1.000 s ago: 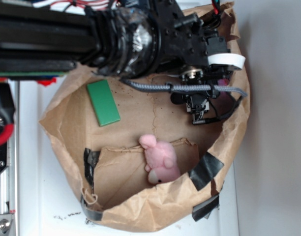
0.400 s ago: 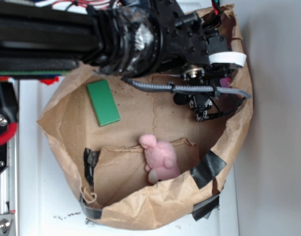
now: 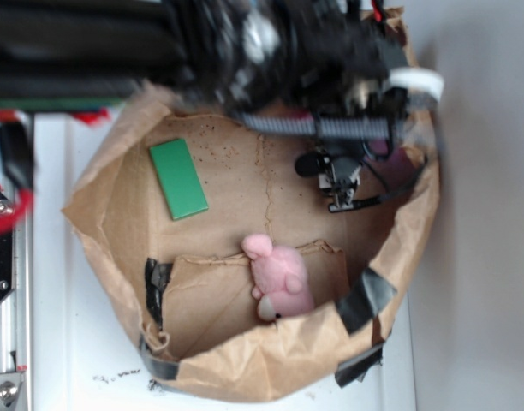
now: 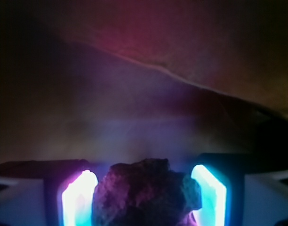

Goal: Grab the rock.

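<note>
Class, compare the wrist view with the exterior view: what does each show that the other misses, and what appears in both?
Only the wrist view shows the rock between the glowing fingers. Only the exterior view shows the green block, the pink plush and the arm. Both show the brown paper bag, though the wrist view shows only its dim wall.

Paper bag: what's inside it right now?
Inside the paper bag: a green block, a pink plush toy, and the rock. The arm hides the bag's upper part. The rock shows only in the wrist view, between the lit fingers.
</note>
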